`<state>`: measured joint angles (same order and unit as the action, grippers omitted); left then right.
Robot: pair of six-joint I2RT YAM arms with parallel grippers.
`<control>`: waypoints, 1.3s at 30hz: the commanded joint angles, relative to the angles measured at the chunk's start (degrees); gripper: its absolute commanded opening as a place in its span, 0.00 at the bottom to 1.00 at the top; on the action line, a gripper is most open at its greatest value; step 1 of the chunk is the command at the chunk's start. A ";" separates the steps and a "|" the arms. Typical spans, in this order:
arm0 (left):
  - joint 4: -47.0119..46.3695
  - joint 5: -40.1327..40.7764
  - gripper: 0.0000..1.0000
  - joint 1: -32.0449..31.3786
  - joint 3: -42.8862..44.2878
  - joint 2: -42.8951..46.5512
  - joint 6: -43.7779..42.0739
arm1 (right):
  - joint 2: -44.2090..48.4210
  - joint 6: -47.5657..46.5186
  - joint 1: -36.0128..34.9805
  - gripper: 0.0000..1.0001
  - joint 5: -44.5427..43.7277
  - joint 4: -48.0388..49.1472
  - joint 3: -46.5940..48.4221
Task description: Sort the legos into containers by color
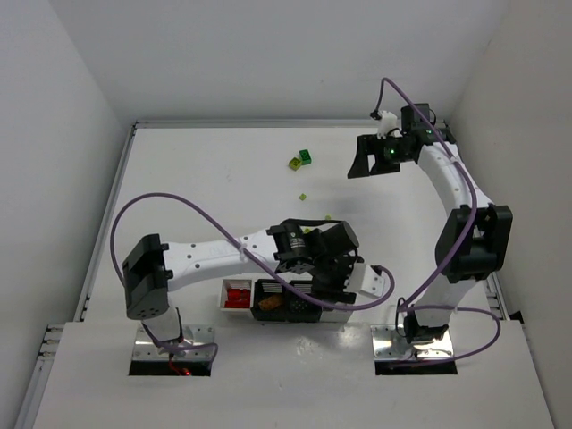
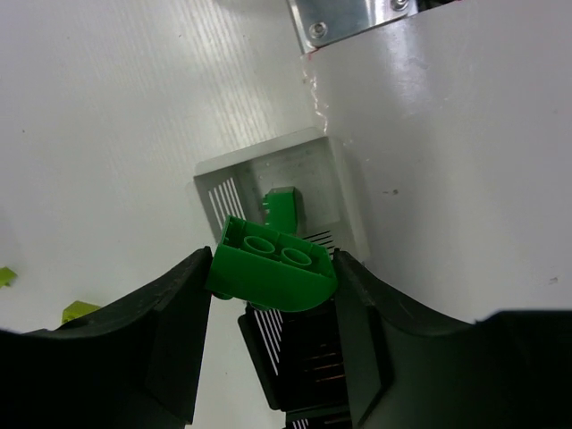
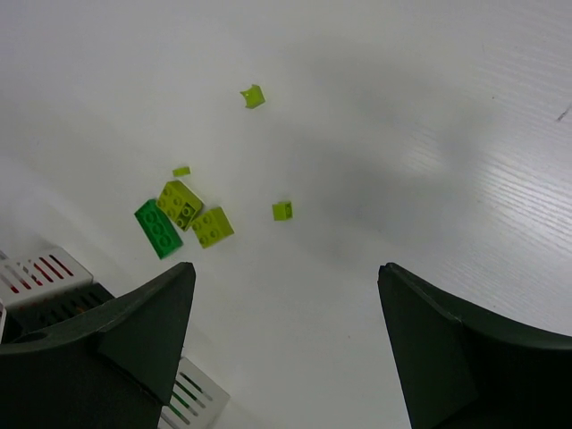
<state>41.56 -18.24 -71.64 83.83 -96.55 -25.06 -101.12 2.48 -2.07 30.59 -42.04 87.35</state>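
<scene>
Currently, left hand (image 2: 268,290): clenched on our green brick (image 2: 268,268), poised to drop it.
White bin (image 2: 354,201): directly below; a matching brick (image 2: 281,207) lies inside, so we judge this the green bin.
Right hand (image 3: 284,268): released, hovering over loose legos (image 3: 181,203) on the counter (image 3: 402,134).

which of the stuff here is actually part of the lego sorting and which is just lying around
Part of the job:
- held green lego in the left hand
- second green lego in the white end bin
- containers, with red legos and a brown lego
- loose green lego and yellow-green legos on the table

Just there:
- purple cables
- metal base plates
</scene>
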 commanded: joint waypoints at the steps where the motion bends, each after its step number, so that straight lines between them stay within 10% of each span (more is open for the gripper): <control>1: -0.16 1.18 0.45 1.67 2.82 -0.13 -0.69 | -0.74 -1.25 0.22 0.84 1.40 1.88 0.63; 7: -4.73 3.30 0.80 2.91 0.81 3.56 2.38 | -2.59 -1.25 0.22 0.84 1.40 1.88 3.43; 18: -12.79 4.69 0.85 7.90 -1.04 10.14 12.10 | -7.07 -0.72 -1.09 0.84 -0.79 3.01 9.93; 27: -9.58 21.05 0.99 32.59 9.41 12.71 29.09 | -23.05 2.09 -4.61 0.83 -8.52 4.16 31.90; 32: -4.57 14.21 0.99 53.04 9.34 10.78 36.82 | -30.17 3.84 -6.72 0.78 -11.95 9.86 37.97; 39: -5.53 2.43 0.99 65.21 -1.02 11.12 42.02 | -39.23 8.59 -9.26 0.68 -16.24 24.09 41.24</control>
<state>34.54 -8.40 -7.33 86.15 -86.37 12.58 -140.00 7.70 -10.57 18.33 -28.62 127.13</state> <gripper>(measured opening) 0.992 0.689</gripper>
